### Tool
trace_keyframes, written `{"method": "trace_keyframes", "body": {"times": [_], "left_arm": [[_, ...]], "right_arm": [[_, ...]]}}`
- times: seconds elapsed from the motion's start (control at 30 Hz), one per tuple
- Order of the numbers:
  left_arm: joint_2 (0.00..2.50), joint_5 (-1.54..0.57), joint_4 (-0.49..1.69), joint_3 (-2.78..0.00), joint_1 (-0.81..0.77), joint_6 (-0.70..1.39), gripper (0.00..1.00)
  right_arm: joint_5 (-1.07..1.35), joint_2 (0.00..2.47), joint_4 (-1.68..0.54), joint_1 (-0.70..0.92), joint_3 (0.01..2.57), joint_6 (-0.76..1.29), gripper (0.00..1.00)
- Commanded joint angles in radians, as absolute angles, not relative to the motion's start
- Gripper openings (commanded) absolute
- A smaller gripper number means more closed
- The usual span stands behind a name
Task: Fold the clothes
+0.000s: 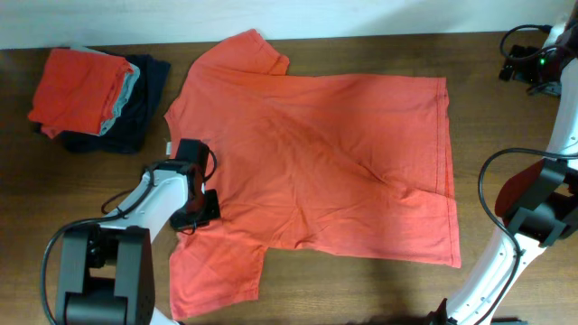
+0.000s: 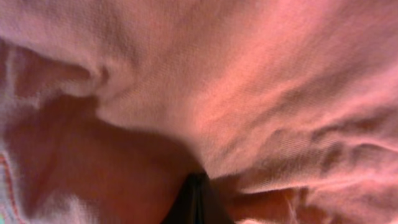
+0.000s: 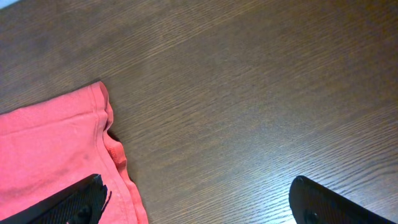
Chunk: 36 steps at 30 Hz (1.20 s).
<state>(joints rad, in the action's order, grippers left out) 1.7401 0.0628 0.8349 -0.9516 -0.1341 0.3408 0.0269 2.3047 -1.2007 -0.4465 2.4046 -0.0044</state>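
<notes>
The table [image 1: 506, 99] is mostly covered by one orange-red shirt [image 1: 343, 153], spread flat with its plain side up, collar [image 1: 169, 116] to the left and hem to the right; no lettering shows. A stack [image 1: 81, 95] of folded clothes, orange on top of grey and navy, sits at the far-left corner, apart from the shirt. The main risk is a lopsided fold: only one arm has cloth, so lifting now would probably drag the whole shirt leftward or bunch it, since the hem end lies loose. The pinch also looks shallow and could slip, or it could catch both layers and leave a crease. The left gripper [image 2: 196, 199] is pressed together near the collar end, between collar and near sleeve [image 1: 217, 280]; cloth fills its camera and creases run in to the dark fingertips, so it seems to pinch a fold of the shirt. The right gripper [image 3: 199, 205] is spread wide over bare wood just beside a hem corner [image 3: 99, 93], touching nothing.
</notes>
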Motion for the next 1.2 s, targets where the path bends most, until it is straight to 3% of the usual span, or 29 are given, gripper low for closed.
{"method": "trace_keyframes", "body": {"times": [0.0,0.77,1.17], "left_arm": [[1.761,0.118,0.867,-0.955,-0.128,0.351,0.0],[1.724,0.102,0.955,-1.169,-0.129,0.35,0.0],[1.701,0.094,0.871,-1.314,-0.122,0.351,0.02]], "right_arm": [[0.029,2.296,-1.2,-0.445,2.414,-0.007,0.98],[0.029,2.296,-1.2,-0.445,2.414,-0.007,0.99],[0.029,2.296,-1.2,-0.445,2.414,-0.007,0.98]]}}
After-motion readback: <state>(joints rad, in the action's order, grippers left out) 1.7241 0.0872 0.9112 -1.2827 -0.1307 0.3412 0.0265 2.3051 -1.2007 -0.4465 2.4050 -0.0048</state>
